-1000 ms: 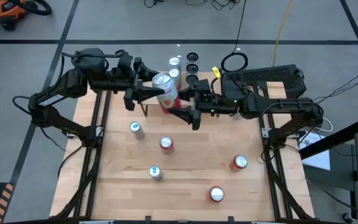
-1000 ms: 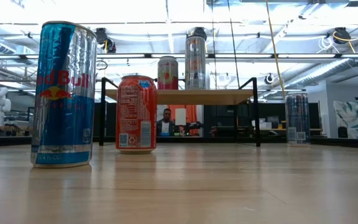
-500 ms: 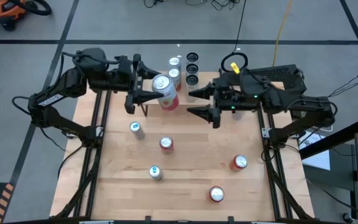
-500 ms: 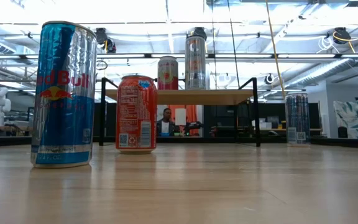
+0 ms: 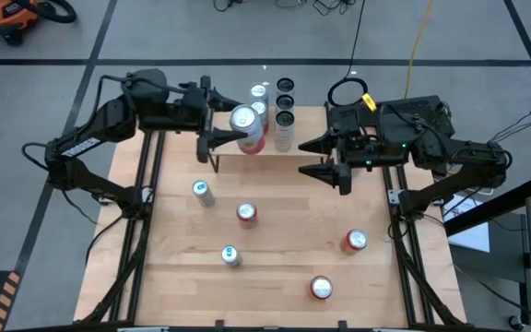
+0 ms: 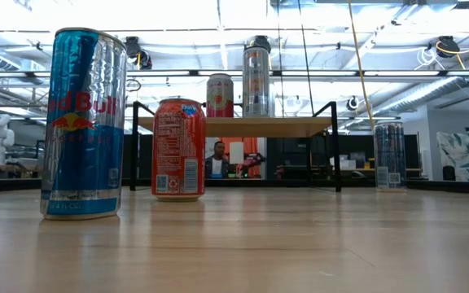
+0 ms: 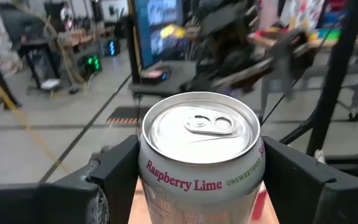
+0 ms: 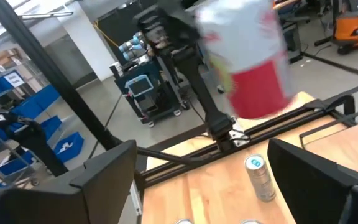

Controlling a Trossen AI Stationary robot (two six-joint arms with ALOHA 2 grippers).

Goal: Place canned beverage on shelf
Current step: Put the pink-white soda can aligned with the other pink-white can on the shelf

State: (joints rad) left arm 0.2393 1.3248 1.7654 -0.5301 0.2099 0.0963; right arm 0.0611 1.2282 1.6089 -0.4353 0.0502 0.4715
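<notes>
Gripping a cylindrical aluminium can (image 7: 200,158) lettered "Raspberry Lime", the left hand (image 5: 218,140) is seen above the shelf's (image 6: 234,126) left end, dark fingers (image 7: 114,171) pressed on both sides. The right hand (image 5: 325,157), jaws wide and empty, is held beside the shelf. A "Red Bull" can (image 6: 83,124) stands on the smooth wooden table (image 6: 300,244).

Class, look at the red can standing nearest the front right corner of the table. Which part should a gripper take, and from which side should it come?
Grip the red can across its round body, below the rim, coming in level from the side with the fingers either side. It stands upright and apart from the other cans, so its wall is free all round. The open right gripper is on its side of the table.
</notes>
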